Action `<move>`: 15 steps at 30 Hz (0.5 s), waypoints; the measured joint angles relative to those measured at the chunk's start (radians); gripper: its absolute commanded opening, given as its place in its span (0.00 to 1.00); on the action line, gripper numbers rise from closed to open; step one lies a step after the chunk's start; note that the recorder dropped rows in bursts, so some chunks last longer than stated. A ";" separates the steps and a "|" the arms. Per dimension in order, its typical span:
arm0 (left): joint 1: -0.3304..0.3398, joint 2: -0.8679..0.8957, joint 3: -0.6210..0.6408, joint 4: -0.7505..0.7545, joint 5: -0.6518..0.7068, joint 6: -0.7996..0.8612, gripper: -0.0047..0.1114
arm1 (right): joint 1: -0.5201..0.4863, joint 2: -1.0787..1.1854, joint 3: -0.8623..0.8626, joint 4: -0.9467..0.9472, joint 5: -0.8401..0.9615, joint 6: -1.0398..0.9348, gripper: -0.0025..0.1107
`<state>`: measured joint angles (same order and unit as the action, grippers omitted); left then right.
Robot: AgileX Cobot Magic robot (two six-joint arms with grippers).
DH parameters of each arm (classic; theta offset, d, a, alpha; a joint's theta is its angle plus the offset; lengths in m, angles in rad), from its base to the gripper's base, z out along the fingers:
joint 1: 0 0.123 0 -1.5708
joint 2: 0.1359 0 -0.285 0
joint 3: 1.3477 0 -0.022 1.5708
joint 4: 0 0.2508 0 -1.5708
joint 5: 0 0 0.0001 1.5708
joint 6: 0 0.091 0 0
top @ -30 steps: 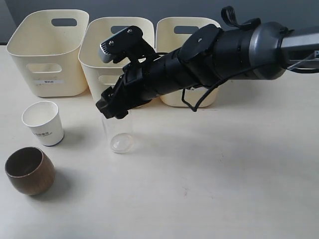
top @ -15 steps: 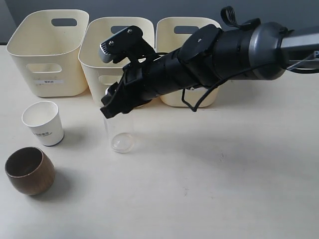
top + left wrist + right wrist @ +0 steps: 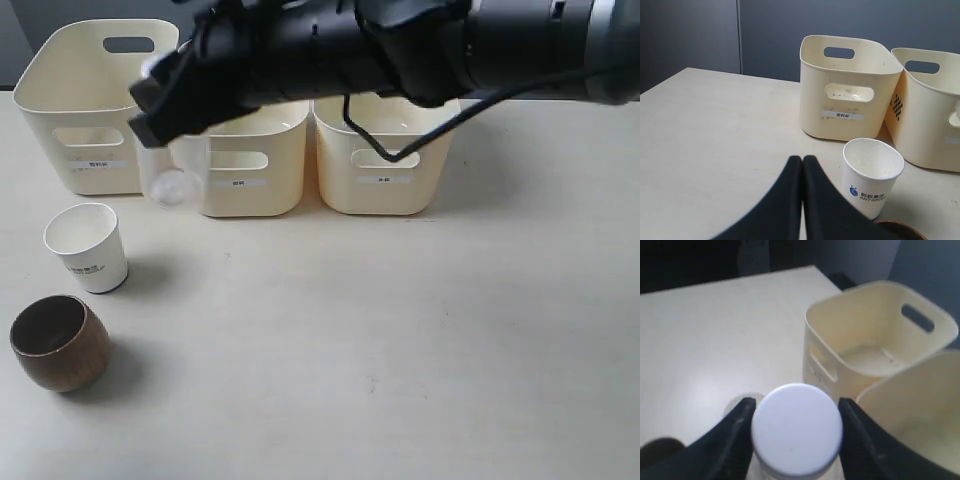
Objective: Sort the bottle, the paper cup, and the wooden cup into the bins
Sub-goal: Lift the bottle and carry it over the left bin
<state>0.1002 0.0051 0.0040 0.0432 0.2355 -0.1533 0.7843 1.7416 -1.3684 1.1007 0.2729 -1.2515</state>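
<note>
The clear bottle (image 3: pixel 172 170) hangs in the air in front of the gap between the left bin (image 3: pixel 60 90) and the middle bin (image 3: pixel 285 160), held by my right gripper (image 3: pixel 160 110). Its white cap (image 3: pixel 796 428) sits tight between the two black fingers (image 3: pixel 735 440). The white paper cup (image 3: pixel 87 247) stands on the table in front of the left bin; the brown wooden cup (image 3: pixel 59 342) stands nearer still. My left gripper (image 3: pixel 803 162) is shut and empty, back from the cups.
A third cream bin (image 3: pixel 385 150) stands at the right of the row. The long black right arm (image 3: pixel 420 50) reaches across above the middle and right bins. The pale table (image 3: pixel 420 340) stretches in front.
The right gripper has lifted the bottle off the table and carried it up and to the left, toward the left bin. The cups have not moved.
</note>
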 measured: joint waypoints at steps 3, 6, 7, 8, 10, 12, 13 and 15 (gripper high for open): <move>0.000 0.000 0.000 0.000 0.000 0.000 0.04 | 0.027 0.005 -0.085 0.000 -0.019 -0.003 0.02; 0.000 0.000 0.000 0.000 0.000 0.000 0.04 | 0.040 0.044 -0.175 -0.016 -0.052 -0.003 0.02; 0.000 0.000 0.000 0.000 0.000 0.000 0.04 | 0.043 0.061 -0.206 -0.020 -0.059 -0.003 0.02; 0.000 0.000 0.000 0.000 0.000 0.000 0.04 | 0.043 0.088 -0.245 -0.025 -0.066 -0.003 0.02; 0.000 0.000 0.000 0.000 0.000 0.000 0.04 | 0.043 0.139 -0.302 -0.029 -0.077 -0.005 0.02; 0.000 0.000 0.000 0.000 0.000 0.000 0.04 | 0.043 0.198 -0.361 -0.034 -0.088 -0.005 0.02; 0.000 0.000 0.000 0.000 0.000 0.000 0.04 | 0.043 0.232 -0.395 -0.040 -0.095 -0.005 0.02; 0.000 0.000 0.000 0.000 0.000 0.000 0.04 | 0.043 0.296 -0.459 -0.053 -0.106 -0.005 0.02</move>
<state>0.1002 0.0051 0.0040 0.0432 0.2355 -0.1533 0.8269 2.0378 -1.8277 1.0478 0.1674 -1.2567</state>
